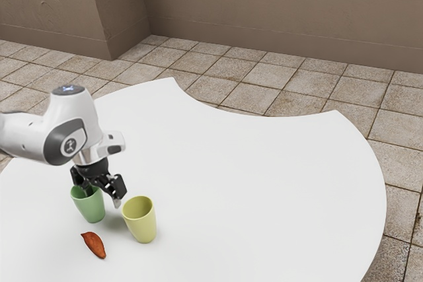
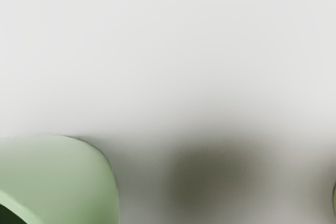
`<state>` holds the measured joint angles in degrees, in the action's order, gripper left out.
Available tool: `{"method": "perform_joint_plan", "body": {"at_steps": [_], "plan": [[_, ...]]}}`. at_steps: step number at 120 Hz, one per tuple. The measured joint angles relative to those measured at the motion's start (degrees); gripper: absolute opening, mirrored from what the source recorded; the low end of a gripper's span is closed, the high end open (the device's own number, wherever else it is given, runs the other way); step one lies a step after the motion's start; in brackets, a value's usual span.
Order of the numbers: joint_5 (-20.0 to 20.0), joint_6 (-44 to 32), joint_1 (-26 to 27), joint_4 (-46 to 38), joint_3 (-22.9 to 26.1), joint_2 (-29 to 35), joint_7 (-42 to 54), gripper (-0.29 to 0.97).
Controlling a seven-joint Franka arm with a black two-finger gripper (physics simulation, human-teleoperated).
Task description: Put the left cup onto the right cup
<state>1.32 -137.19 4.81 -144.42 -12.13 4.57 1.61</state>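
Green cup stood upright, yellow cup at its 3 o'clock. Gripper sat at its rim, likely for lifting; couldn't tell if clamped.

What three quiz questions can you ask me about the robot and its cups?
1. True or false: the green cup and the yellow-green cup stand apart on the white table.
2. Fill in: the small orange-brown thing lies nearest the ___ cup.
3. Where is the gripper? A) at the green cup's rim B) over the yellow-green cup C) on the orange-brown thing

Key: 1 true; 2 green; 3 A.
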Motion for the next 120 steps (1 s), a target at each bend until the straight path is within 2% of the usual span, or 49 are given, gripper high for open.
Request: {"method": "perform_joint_plan", "body": {"at_steps": [21, 41, 56, 80, 108, 120], "plan": [[1.09, -0.96, 0.12, 0.17, -1.38, -0.36, -0.13, 0.22], [1.87, -1.30, -0.04, 0.18, -2.63, -0.37, -0.20, 0.01], [2.07, -1.40, -0.17, 0.18, -2.87, -0.36, -0.27, -0.05], [2.26, -1.10, -0.05, 0.17, -2.89, 1.48, -0.50, -0.08], [2.53, 3.92, 0.05, 0.17, -2.47, 10.36, -0.75, -0.08], [3.25, 8.01, 0.16, 0.77, -0.27, 14.59, -0.83, -0.08]]}}
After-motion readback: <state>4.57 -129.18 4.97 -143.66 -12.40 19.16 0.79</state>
